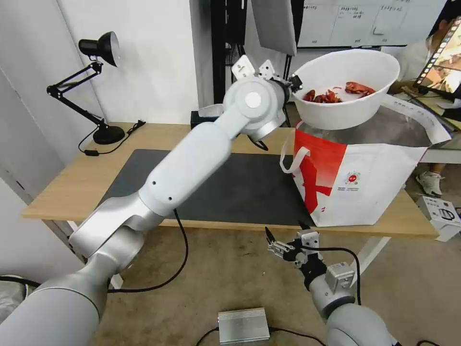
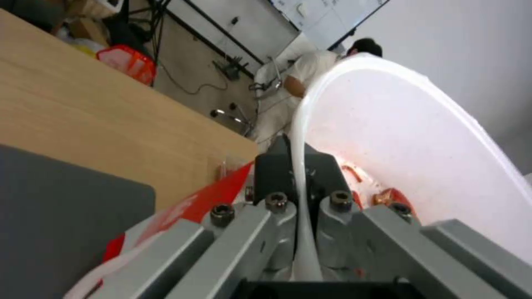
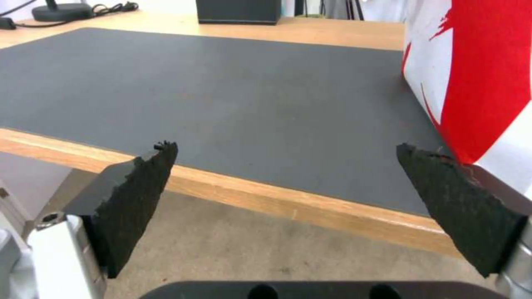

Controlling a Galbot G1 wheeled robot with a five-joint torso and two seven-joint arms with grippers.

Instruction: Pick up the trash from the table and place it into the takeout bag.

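A white round bowl (image 1: 346,91) with red shells (image 1: 331,94) inside hangs in the air over the open top of the takeout bag (image 1: 365,178), a white-and-red tote standing on the table's right end. My left gripper (image 1: 294,84) is shut on the bowl's near rim; in the left wrist view the rim (image 2: 302,199) runs between the two black pads (image 2: 272,174). Just in front of the table's front edge my right gripper (image 1: 286,234) stands open, its black pads (image 3: 139,195) wide apart with nothing between them, facing the grey mat (image 3: 222,95).
The light-wood table (image 1: 72,182) carries the dark grey mat (image 1: 230,187), a black desk lamp (image 1: 98,86) at the back left and a black box (image 1: 204,117) behind my arm. A silver unit (image 1: 243,325) lies on the floor, a white box (image 1: 439,214) at right.
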